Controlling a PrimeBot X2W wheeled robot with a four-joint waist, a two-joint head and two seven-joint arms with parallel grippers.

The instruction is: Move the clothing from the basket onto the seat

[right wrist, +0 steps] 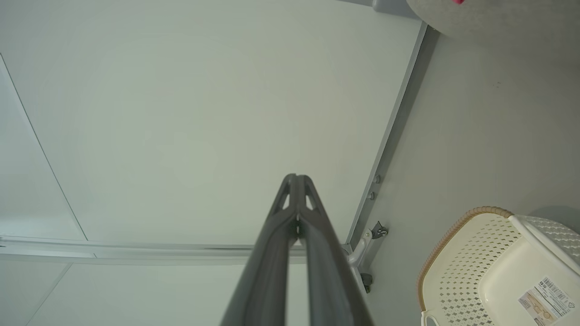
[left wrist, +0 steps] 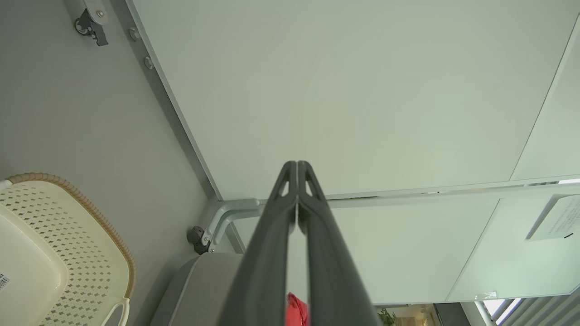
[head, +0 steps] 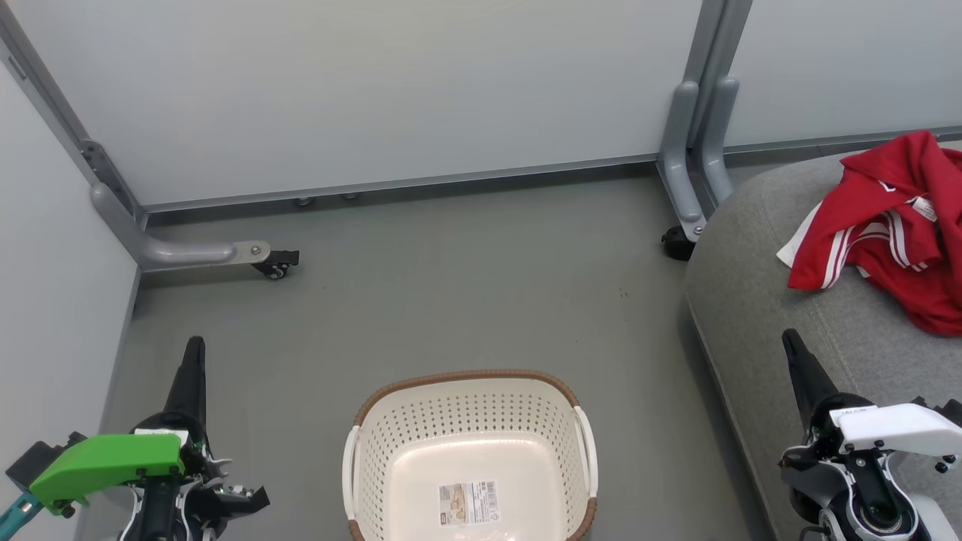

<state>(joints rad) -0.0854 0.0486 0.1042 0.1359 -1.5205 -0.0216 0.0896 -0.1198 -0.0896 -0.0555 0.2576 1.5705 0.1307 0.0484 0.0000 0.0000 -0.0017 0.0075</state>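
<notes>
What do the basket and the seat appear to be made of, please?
The basket: likely moulded plastic, cream, slightly glossy, with punched holes and a brown woven-look rim. The seat: grey upholstery fabric, matte, with a stitched seam.

This looks like a robot test bay screened off inside a lab or office rather than a lived-in home. Pale mobile partition panels (head: pixel 376 90) in grey metal frames stand on castor feet (head: pixel 272 264) around a bare grey floor (head: pixel 466 285). A grey upholstered seat (head: pixel 751 315) and a perforated laundry basket (head: pixel 466 373) serve as homely props, and a printed notice (left wrist: pixel 555 217) is stuck to one panel.
</notes>
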